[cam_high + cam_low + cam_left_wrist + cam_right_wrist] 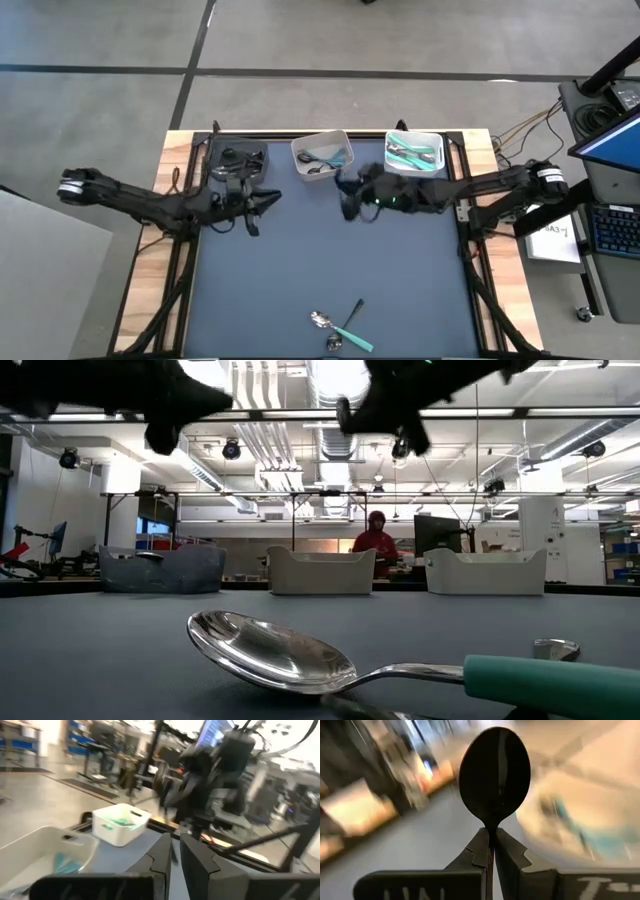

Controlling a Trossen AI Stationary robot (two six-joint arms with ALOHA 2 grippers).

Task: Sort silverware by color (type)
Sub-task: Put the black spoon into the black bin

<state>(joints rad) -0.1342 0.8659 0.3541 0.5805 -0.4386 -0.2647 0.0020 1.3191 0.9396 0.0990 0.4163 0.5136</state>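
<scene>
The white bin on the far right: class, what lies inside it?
Inside the far-right white bin lie several teal-handled utensils, piled together. Their exact number and types cannot be told, since they overlap and cover much of the bin floor.

Robotics lab or workshop hall. Low view showed exposed ceiling ducts and strip lights point(300, 420) across upper frame, workbenches with monitors point(440, 532) mid-frame, a person in red hooded top point(376, 542) at centre. High view: blue-lit computer screen point(612, 140) at right edge.
</scene>
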